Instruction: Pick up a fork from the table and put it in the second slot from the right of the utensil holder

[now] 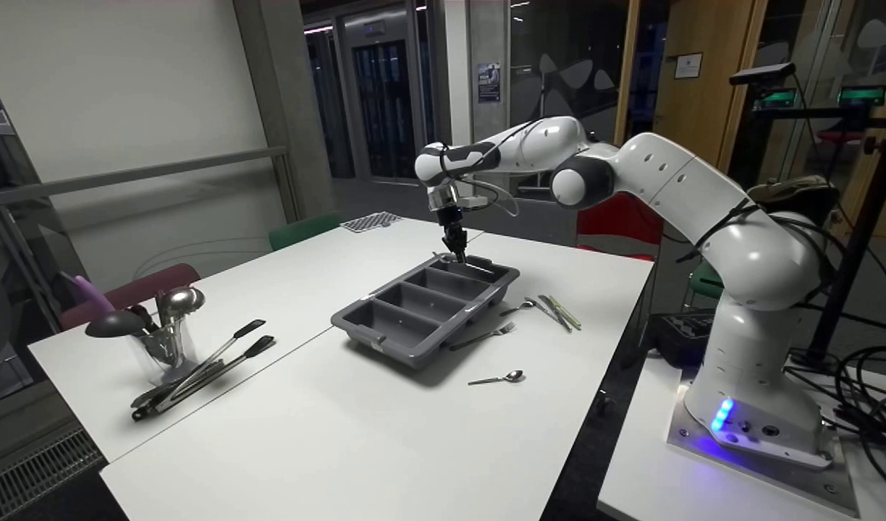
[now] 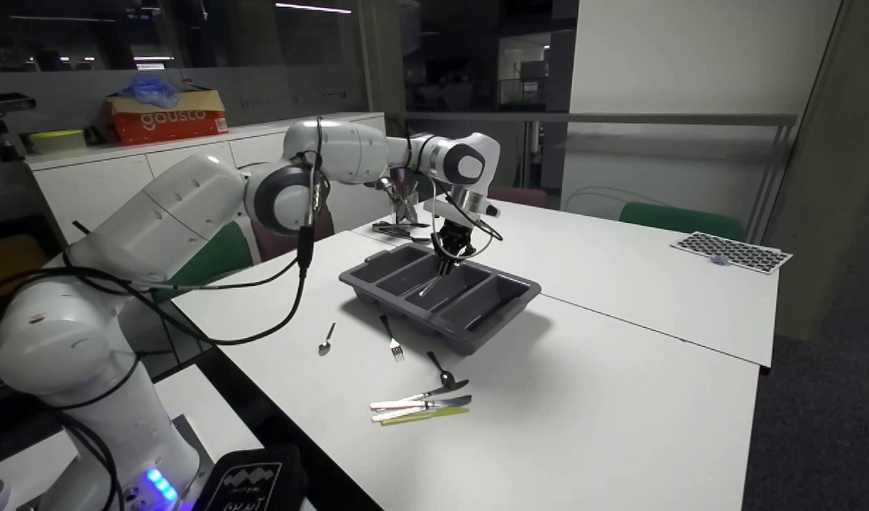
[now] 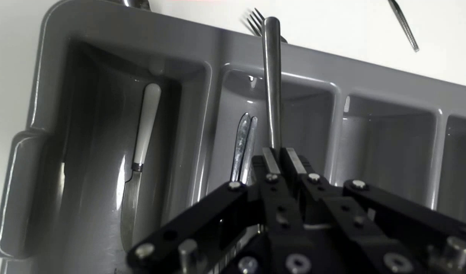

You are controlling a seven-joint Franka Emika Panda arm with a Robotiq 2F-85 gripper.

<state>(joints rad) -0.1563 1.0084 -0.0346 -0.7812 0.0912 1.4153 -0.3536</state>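
Note:
My gripper (image 3: 281, 156) is shut on a slim silver utensil, the fork (image 3: 272, 76). Only its smooth handle shows in the wrist view; its head is hidden by the gripper. Grey and divided into several compartments, the utensil holder (image 1: 457, 322) stands on the white table (image 1: 320, 420). The gripper (image 2: 445, 268) is over the second slot from the right (image 2: 459, 287), seen second from the left in the wrist view (image 3: 305, 118). The handle slants across that slot and overlaps the upper rim in the wrist view. Two silver handles (image 3: 242, 144) lie inside the slot.
The end compartment holds a white-handled knife (image 3: 147, 114). On the table beside the holder lie another fork (image 2: 392, 341), two spoons (image 2: 325, 348) and several knives (image 2: 420, 408). Tongs (image 1: 204, 376) and a clear container (image 1: 161, 347) of kitchen tools stand beyond the holder's opposite end.

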